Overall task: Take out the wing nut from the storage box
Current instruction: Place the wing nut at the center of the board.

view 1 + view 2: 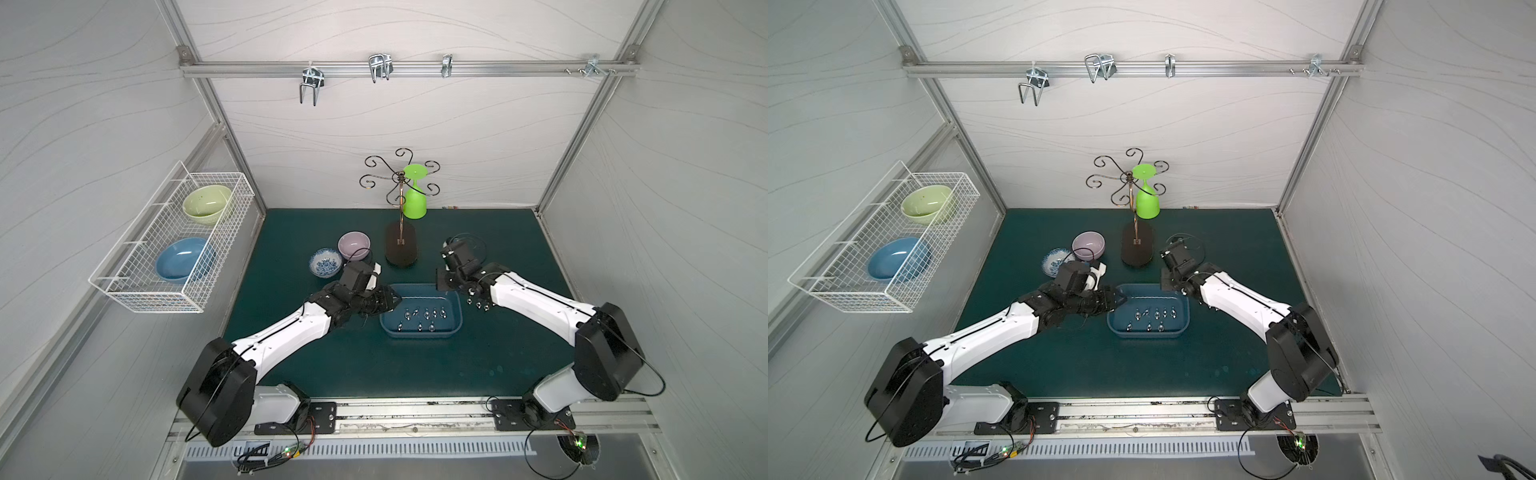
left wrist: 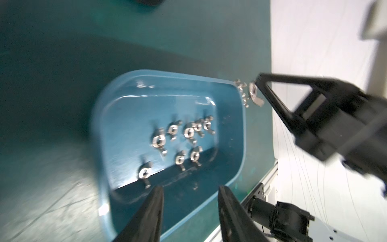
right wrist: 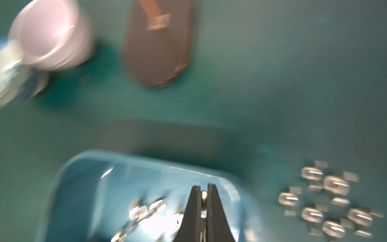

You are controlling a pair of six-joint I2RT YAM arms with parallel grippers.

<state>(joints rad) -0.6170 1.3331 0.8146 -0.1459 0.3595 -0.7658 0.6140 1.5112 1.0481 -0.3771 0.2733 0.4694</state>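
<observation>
Eight wing nuts (image 2: 158, 140) lie in the one box (image 1: 420, 335). Six loose nuts (image 3: 336, 185), as far as the blur allows counting, lie on the mat (image 1: 511, 245) just off the box's right end. One held nut (image 2: 254, 94) is pinched in the right gripper (image 3: 204, 186).

There are four bowls. Two are in the one basket (image 1: 153, 300), a green bowl (image 1: 207, 203) and a blue bowl (image 1: 185, 259). The other two, a lilac bowl (image 1: 354, 245) and a patterned bowl (image 1: 325, 262), are on the mat towards its left edge.

There is one stand (image 1: 401, 249) and one glass (image 1: 414, 199).

Pretty plain setup: white wavy-pattern walls (image 1: 395, 124) box in a dark green desk (image 1: 353, 365), aluminium rail (image 1: 498, 68) with hooks (image 1: 379, 66) at 12 o'clock, wire basket (image 1: 158, 301) at 9.
</observation>
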